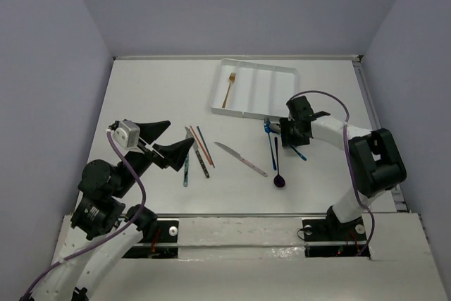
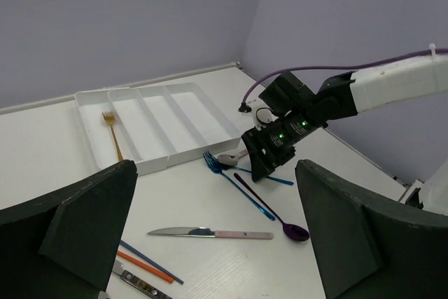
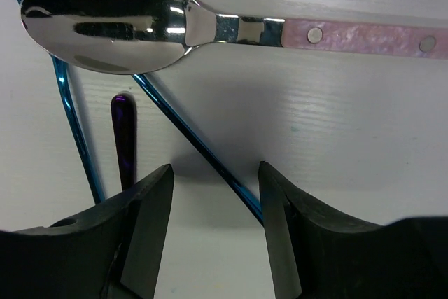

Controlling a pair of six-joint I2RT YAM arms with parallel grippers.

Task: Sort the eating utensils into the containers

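The white tray (image 1: pixel 271 89) lies at the back, with a gold fork (image 1: pixel 228 88) in its left compartment. My right gripper (image 1: pixel 285 136) is open, low over the table just in front of the tray. In the right wrist view its fingers (image 3: pixel 150 201) straddle a thin blue handle (image 3: pixel 189 138), below the pink-handled silver spoon (image 3: pixel 105 26). A blue fork (image 1: pixel 271 139) and the purple spoon (image 1: pixel 280 181) lie beside it. A pink-handled knife (image 1: pixel 239 158) lies mid-table. My left gripper (image 1: pixel 168 142) is open and empty above the red and teal chopsticks (image 1: pixel 201 144).
A dark-handled knife (image 1: pixel 201 162) and a teal utensil (image 1: pixel 187 170) lie by the chopsticks. The left wrist view shows the tray (image 2: pixel 189 113), gold fork (image 2: pixel 112 134), blue fork (image 2: pixel 238 183), purple spoon (image 2: pixel 283 220) and knife (image 2: pixel 210 232). Walls enclose the table.
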